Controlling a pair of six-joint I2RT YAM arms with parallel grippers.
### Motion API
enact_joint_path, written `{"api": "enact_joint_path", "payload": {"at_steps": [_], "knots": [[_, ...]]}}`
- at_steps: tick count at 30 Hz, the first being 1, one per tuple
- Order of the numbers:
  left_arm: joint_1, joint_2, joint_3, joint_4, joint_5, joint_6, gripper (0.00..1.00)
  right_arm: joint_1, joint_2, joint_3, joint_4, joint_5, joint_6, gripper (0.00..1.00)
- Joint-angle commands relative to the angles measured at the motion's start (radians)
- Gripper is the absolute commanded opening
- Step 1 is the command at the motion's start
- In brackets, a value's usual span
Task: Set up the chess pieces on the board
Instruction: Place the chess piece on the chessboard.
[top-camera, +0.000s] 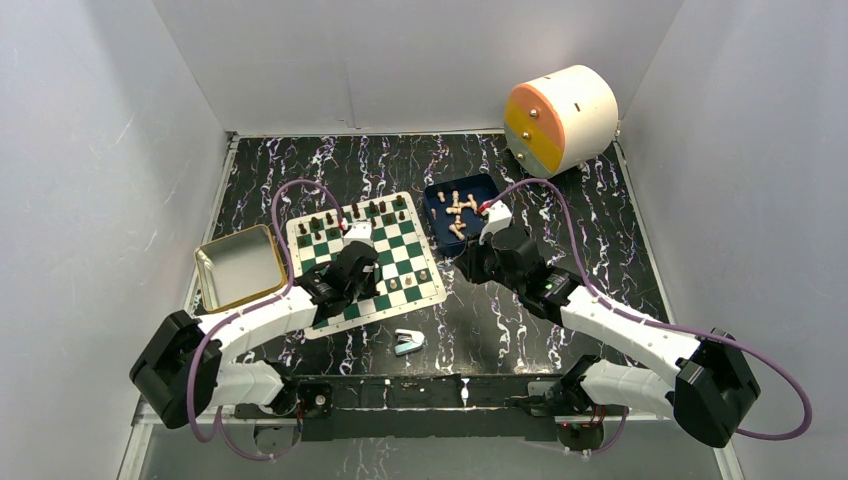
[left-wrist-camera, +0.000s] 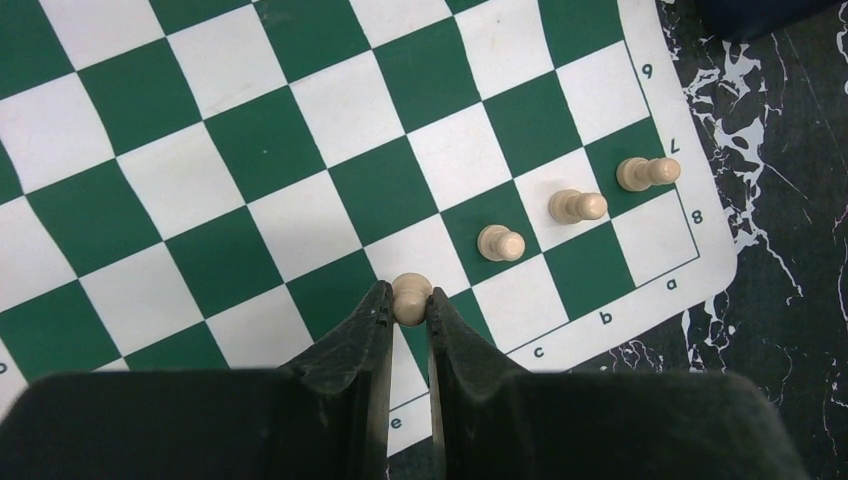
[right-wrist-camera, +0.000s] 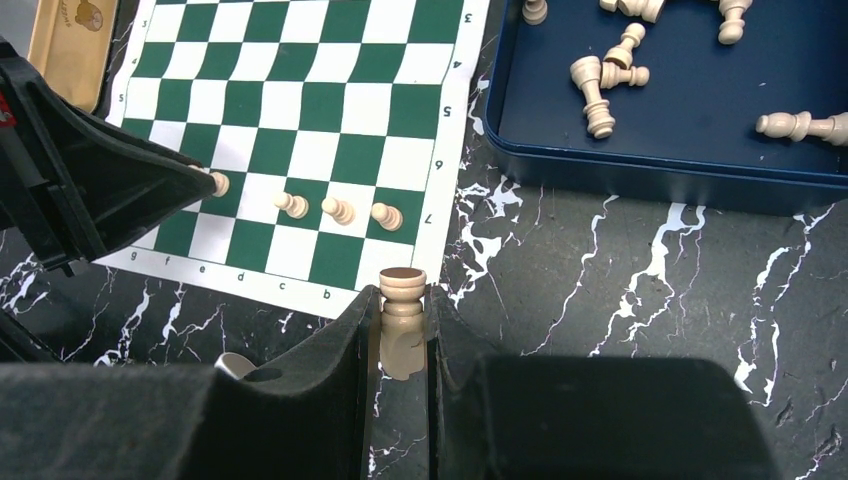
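**Between the left pincer's tips: a pawn for the next square**

Left pincer (left-wrist-camera: 409, 300) is closed down on a light pawn (left-wrist-camera: 411, 293), gripping its head low over the board (left-wrist-camera: 250, 150). Three set pawns (left-wrist-camera: 577, 206) line up just to its right. Best, I judge, to lower straight until the base sits flat (whether it touches yet, I cannot tell). Centre it in line with those neighbours, then part the jaws slightly and lift vertically. Right pincer (right-wrist-camera: 403, 320), clamped on a tan piece (right-wrist-camera: 402, 298), hangs off the board's edge, with the blue tray (right-wrist-camera: 650, 170) ahead-right.
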Motion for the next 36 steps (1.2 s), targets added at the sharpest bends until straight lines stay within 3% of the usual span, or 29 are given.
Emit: {"api": "enact_joint_path", "payload": {"at_steps": [1, 36], "knots": [[-0.008, 0.021, -0.021, 0.075, -0.003, -0.015, 0.04, 0.0, -0.03, 0.016, 0.023, 0.028, 0.006, 0.22], [-0.018, 0.109, -0.045, 0.139, -0.041, -0.017, 0.06, -0.001, -0.015, -0.005, 0.041, 0.051, -0.03, 0.22]]}}
